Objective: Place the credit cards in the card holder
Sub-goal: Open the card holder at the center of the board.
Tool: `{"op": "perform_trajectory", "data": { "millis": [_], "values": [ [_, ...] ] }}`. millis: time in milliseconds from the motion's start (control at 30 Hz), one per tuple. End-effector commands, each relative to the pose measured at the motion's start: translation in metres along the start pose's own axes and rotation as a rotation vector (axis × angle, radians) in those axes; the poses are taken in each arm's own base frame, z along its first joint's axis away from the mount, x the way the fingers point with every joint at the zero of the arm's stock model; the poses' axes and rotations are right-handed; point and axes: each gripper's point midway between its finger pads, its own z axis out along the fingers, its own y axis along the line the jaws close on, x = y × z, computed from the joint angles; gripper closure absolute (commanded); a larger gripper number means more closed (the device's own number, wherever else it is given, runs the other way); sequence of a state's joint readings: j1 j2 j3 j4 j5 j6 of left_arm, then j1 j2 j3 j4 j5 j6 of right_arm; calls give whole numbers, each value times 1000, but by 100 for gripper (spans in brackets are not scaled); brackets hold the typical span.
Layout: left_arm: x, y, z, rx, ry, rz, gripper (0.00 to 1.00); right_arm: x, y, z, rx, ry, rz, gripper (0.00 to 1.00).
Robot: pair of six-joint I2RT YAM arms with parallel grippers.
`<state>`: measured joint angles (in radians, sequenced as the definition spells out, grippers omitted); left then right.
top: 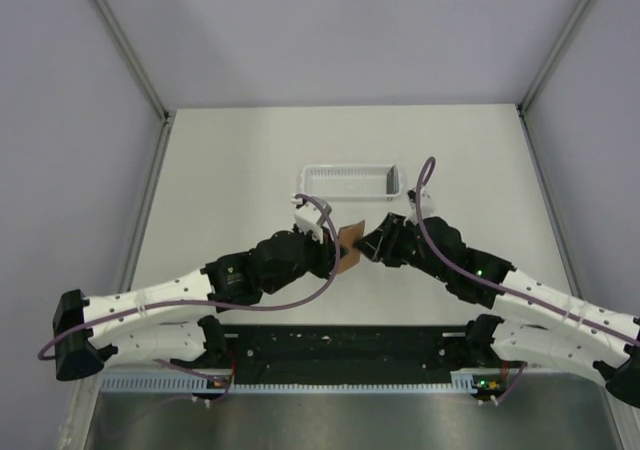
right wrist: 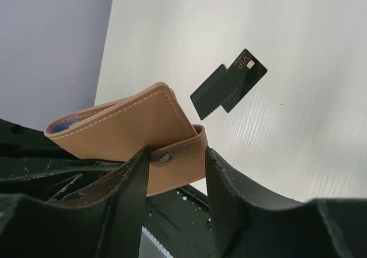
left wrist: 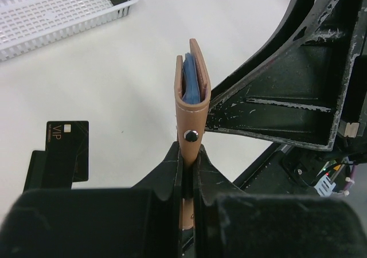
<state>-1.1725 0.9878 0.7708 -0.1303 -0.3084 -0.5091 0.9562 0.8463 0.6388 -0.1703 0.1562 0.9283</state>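
Left wrist view: left gripper [left wrist: 188, 165] was clamped on the lower strap end of the card holder [left wrist: 192, 106], which was held upright and edge-on with its blue panels showing. Right wrist view: right gripper [right wrist: 175, 175] straddled the snap strap, jaws parted; whether they gripped could not be told. Credit cards [right wrist: 229, 86], two, black, overlapping, lay flat on the table [left wrist: 137, 69], apart from the holder. White tray [left wrist: 51, 11] sat further back.

Both arms reach inward and meet at centre of the top view. Left gripper [left wrist: 188, 155] is clamped on the card holder [left wrist: 192, 103]. Right gripper [right wrist: 175, 166] has its jaws parted, straddling it; contact undetermined.
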Motion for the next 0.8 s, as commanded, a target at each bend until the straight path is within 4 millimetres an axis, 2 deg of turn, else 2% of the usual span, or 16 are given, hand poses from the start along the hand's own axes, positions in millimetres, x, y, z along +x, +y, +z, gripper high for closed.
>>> {"op": "perform_trajectory", "data": {
  "millis": [0,33,100,233,333,433,533,667,767],
  "values": [
    [-36,-12,-6,26,-120,-17,100,0,-19,-2,167,31,-22,59],
    [-37,-9,-6,15,-122,-12,100,0,-23,-4,202,46,-33,59],
    [-39,-4,-8,-10,-131,-3,100,3,-43,-9,325,79,-68,61],
    [-38,5,-8,-55,-133,6,100,-5,-80,-34,569,64,-133,64],
    [-36,8,-8,-69,-129,2,100,-15,-70,-40,519,1,-93,66],
    [-29,11,-4,-77,-116,-3,100,-27,-40,-39,285,-101,-34,65],
    [-18,13,3,-79,-96,-34,100,-34,-23,-47,88,-194,7,60],
    [-1,10,20,27,-58,-101,100,-33,-30,-56,100,-194,-26,59],
    [14,0,32,160,-23,-170,97,-32,-34,-60,125,-177,-49,58]
  ]
}}
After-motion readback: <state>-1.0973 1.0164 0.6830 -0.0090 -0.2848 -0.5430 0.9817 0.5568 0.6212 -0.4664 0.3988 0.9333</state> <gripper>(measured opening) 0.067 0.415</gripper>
